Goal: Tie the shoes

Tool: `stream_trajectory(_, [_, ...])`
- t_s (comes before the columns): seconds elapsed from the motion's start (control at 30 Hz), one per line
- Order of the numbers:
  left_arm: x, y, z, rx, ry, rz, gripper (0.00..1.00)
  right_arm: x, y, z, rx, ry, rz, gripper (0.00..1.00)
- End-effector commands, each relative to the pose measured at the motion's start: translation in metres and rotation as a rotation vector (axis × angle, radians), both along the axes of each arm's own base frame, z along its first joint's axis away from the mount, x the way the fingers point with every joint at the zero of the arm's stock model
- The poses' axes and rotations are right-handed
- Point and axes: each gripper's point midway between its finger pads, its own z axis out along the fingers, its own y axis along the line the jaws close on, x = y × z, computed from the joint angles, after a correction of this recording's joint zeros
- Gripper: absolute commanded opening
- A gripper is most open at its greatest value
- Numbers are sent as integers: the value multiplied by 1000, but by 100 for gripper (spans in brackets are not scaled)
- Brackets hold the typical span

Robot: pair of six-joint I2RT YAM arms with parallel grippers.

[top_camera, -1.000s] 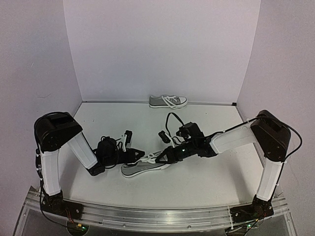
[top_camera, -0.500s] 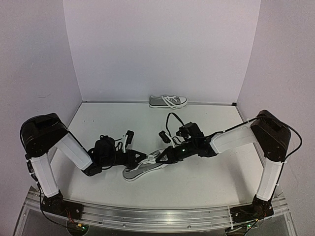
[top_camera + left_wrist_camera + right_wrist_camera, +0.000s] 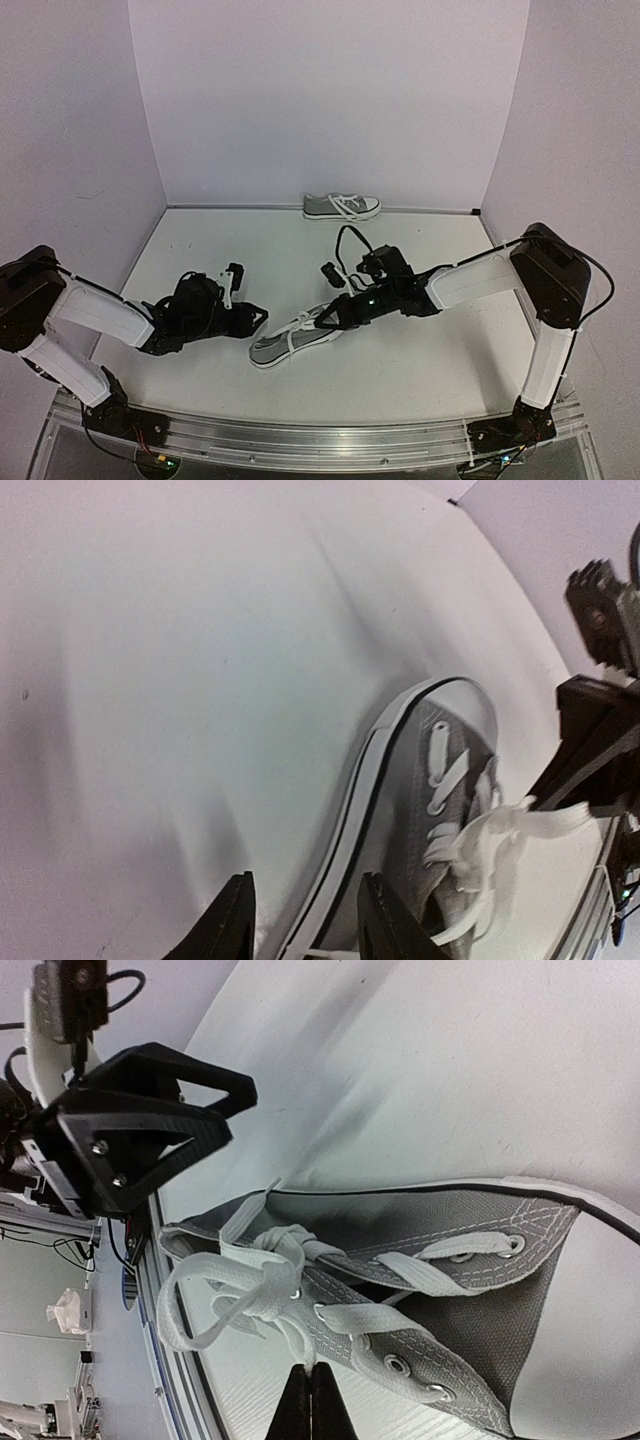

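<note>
Left gripper (image 3: pixel 257 320): drawn back leftward, clear of near shoe (image 3: pixel 290 343); fingers spread, empty.
Right gripper (image 3: pixel 310 1390): fingers pressed together at laces (image 3: pixel 265 1280); hold on lace not discernible.
Shoe positions: near shoe between grippers; far shoe (image 3: pixel 342 207) against back wall (image 3: pixel 330 100).
Risk: one-sided pull probably drags unheld shoe, slackening knot.

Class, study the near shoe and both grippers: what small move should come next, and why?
Probably the left gripper should move in to the laces and take a loop. It is open and apart from the near shoe, while the right gripper is shut at the loosely bunched laces.
</note>
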Motion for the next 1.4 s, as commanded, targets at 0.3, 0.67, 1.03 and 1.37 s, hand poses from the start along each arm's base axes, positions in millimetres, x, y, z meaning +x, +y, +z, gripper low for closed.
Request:
stream_trajectory(0.3, [-67, -43, -41, 113, 116, -327, 21, 5, 9, 7, 19, -35, 12, 0])
stream_trajectory(0.67, [-66, -47, -23, 33, 60, -306, 20, 3, 7, 7, 20, -33, 17, 0])
stream_trajectory(1.03, [-32, -19, -18, 69, 13, -159, 25, 3, 9, 6, 23, -27, 22, 0])
stream_trajectory(1.37, [-4, -28, -21, 53, -7, -154, 24, 3, 9, 9, 27, -30, 20, 0])
